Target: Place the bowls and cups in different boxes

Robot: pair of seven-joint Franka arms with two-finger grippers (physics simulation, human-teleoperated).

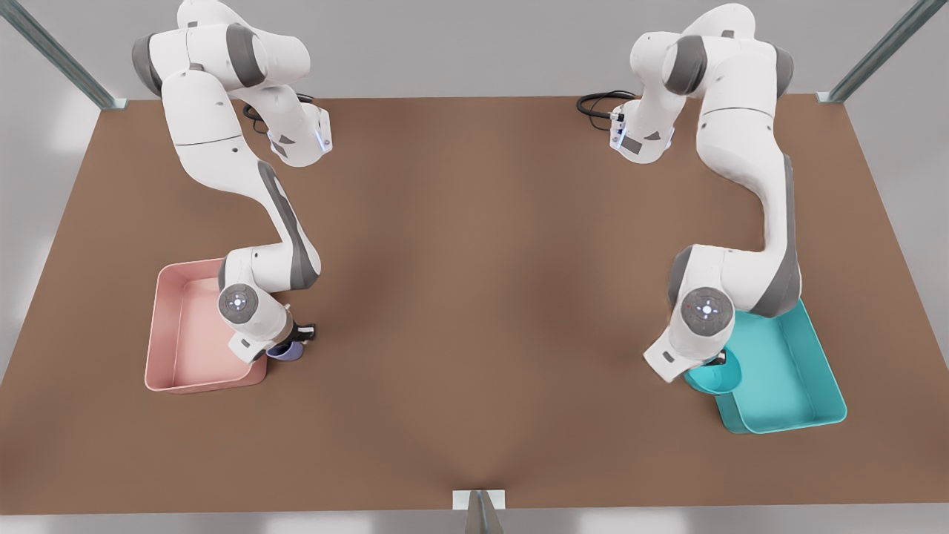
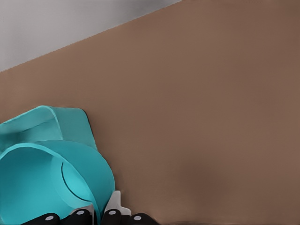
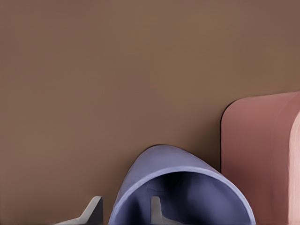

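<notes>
The teal bowl (image 1: pixel 718 380) (image 2: pixel 37 183) hangs tilted at the near left corner of the teal box (image 1: pixel 789 371) (image 2: pixel 70 122), on the front view's right. My left gripper (image 1: pixel 713 362) (image 2: pixel 100 213) is shut on the bowl's rim. On the front view's left, the lavender cup (image 1: pixel 286 351) (image 3: pixel 187 187) sits just outside the right wall of the pink box (image 1: pixel 182 334) (image 3: pixel 258 154). My right gripper (image 1: pixel 300 334) (image 3: pixel 124 213) is open around the cup's wall, one finger inside and one outside. I cannot tell whether the cup touches the table.
The brown table (image 1: pixel 482 297) stretches wide between the two boxes. Both arm bases and their cables (image 1: pixel 597 104) stand at the far edge. Metal frame posts (image 1: pixel 882 52) rise at the far corners, and a bracket (image 1: pixel 480 500) sits at the near edge.
</notes>
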